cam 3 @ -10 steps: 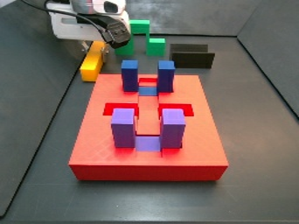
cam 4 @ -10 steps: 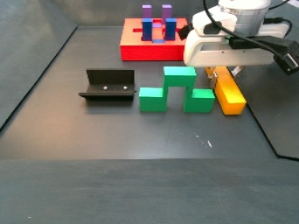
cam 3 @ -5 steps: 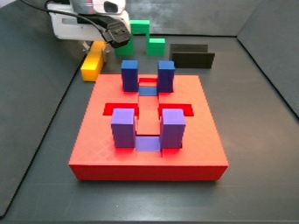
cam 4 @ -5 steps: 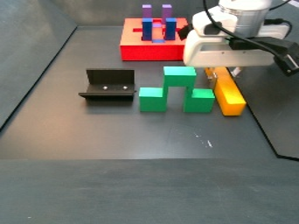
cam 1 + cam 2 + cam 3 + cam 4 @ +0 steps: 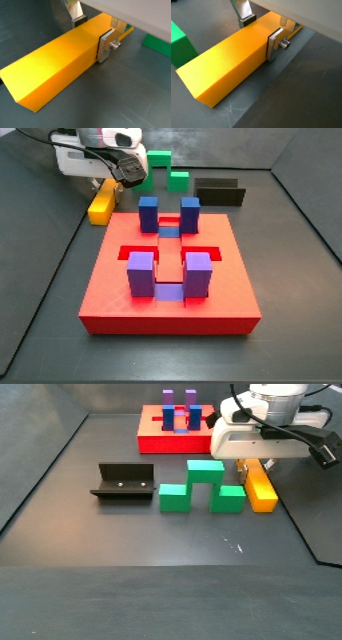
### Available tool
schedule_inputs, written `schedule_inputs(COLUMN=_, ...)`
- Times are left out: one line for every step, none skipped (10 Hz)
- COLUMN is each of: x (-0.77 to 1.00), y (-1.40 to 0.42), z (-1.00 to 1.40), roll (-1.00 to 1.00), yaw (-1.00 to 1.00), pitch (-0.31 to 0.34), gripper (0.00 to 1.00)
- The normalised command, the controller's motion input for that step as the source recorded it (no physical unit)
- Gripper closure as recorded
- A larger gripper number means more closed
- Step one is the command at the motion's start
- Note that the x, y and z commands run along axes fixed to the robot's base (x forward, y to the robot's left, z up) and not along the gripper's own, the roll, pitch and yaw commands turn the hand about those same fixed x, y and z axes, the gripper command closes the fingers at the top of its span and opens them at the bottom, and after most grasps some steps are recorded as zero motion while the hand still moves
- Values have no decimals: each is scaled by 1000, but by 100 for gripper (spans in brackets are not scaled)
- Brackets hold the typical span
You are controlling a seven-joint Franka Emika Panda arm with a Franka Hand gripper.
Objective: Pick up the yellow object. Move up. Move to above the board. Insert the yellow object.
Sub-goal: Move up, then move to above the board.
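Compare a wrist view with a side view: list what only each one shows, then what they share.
Only the wrist view shows up close the gripper fingers straddling the yellow bar, one silver plate against its side.

Only the side view shows the red board with its blue and purple blocks, the dark fixture, and all the green blocks.

Both show the yellow bar on the dark floor with green beside it.

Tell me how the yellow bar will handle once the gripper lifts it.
The yellow object looks like a rigid solid bar with flat faces, so it probably won't flex or roll. The gripper straddles it near its middle in both wrist views, so neither end should droop much. Its smooth faces could slip against the pads.
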Motion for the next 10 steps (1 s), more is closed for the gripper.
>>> schedule_inputs(x=-4, y=67, z=829, roll=4, yaw=38, pitch=23, gripper=100)
schedule_inputs(x=-45, y=73, z=635, roll=9, yaw=34, pitch=93, gripper=100)
schedule_inputs(x=6, y=43, z=289, roll=28, yaw=15, pitch=83, gripper=100)
schedule_inputs(x=0, y=0, z=1400, roll=0, yaw=0, pitch=0, gripper=100)
schedule_inputs(x=-7, y=-6, z=1400, roll=1, yaw=-2, pitch=-1, gripper=100)
schedule_inputs(x=-41, y=-5, z=1400, roll=10, yaw=-3, pitch=28, gripper=100)
schedule_inputs(x=-39, y=2, z=1400, roll=40, yaw=1, pitch=-3, gripper=100)
schedule_inputs(x=-14, y=0, z=1400, roll=29, yaw=2, pitch=14, gripper=100)
schedule_inputs(x=6, y=2, z=1400, roll=16, yaw=3, pitch=63, gripper=100)
schedule_inputs(x=-5, y=-1, z=1400, roll=15, yaw=1, pitch=76, gripper=100)
